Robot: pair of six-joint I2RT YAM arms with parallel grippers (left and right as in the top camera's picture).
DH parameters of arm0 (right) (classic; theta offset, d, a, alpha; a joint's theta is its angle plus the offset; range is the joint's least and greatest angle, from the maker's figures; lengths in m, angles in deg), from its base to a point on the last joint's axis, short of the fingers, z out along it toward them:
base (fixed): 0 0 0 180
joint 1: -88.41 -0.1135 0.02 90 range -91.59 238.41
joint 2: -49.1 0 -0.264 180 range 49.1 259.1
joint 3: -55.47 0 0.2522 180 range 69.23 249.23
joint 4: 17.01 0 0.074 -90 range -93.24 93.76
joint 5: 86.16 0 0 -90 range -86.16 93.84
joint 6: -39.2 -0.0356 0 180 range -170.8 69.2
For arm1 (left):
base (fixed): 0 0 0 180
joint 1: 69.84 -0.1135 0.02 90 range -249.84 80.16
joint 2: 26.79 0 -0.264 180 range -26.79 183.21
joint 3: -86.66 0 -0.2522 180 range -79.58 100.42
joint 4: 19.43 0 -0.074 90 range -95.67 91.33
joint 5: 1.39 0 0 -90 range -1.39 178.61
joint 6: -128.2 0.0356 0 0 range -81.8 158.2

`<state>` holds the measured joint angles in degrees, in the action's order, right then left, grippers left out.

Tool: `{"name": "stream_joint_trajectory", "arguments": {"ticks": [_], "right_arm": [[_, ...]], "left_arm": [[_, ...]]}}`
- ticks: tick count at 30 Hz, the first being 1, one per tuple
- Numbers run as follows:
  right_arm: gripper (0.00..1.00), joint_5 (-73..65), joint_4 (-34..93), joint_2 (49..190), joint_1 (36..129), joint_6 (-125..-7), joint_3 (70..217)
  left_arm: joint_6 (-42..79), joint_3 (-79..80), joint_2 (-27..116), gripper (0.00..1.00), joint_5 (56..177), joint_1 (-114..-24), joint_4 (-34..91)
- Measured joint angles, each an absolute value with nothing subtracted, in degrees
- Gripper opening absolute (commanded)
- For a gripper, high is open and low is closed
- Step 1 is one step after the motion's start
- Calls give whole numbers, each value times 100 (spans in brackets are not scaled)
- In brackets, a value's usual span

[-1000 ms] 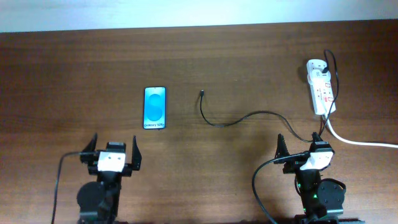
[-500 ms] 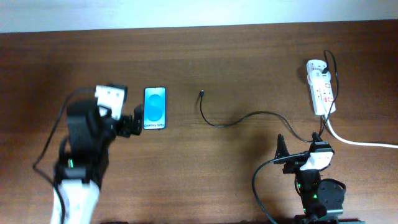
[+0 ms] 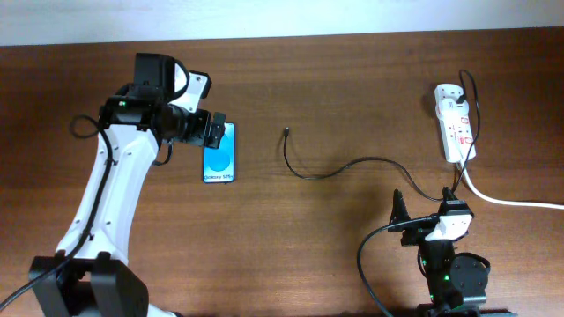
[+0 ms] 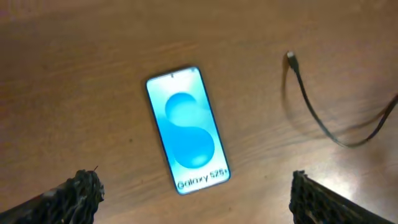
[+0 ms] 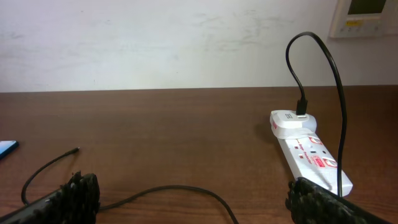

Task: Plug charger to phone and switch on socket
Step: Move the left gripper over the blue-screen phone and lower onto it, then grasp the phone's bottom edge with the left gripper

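The phone [image 3: 220, 157] lies flat on the wooden table, blue screen up; it also shows in the left wrist view [image 4: 188, 129]. My left gripper [image 3: 210, 129] hovers over its far end, open and empty [image 4: 194, 204]. The charger [image 3: 328, 170] is a thin black cable whose plug tip [image 3: 285, 132] lies free to the right of the phone, also in the left wrist view [image 4: 290, 57]. The cable runs right to the white socket [image 3: 455, 123], where it is plugged in. My right gripper [image 3: 423, 204] rests open near the front edge, with the socket [image 5: 308, 152] and the cable [image 5: 168, 190] ahead of it.
The socket's thick white cord [image 3: 507, 201] runs off the right edge of the table. A white wall [image 5: 155, 37] stands behind the table's far edge. Bare wood lies between the phone and the plug tip.
My left arm has risen from its rest pose at the front edge and swung forward over the phone. The right arm, phone, cable and socket have not moved.
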<state>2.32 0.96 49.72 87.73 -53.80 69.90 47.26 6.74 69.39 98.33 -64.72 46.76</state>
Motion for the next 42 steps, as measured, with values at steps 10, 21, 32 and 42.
{"name": "stream_joint_trajectory", "arguments": {"ticks": [10,21,32,42], "right_arm": [[98,232,96,4972,8773,-5383,6990],[99,232,96,4972,8773,-5380,6990],[99,232,96,4972,8773,-5380,6990],[99,232,96,4972,8773,-5383,6990]], "left_arm": [[3181,696,6939,95,9498,-6472,4717],[3052,700,6939,93,9437,-6371,4901],[2772,700,7590,90,9413,-6166,4831],[2376,711,8952,90,9394,-6080,4442]]}}
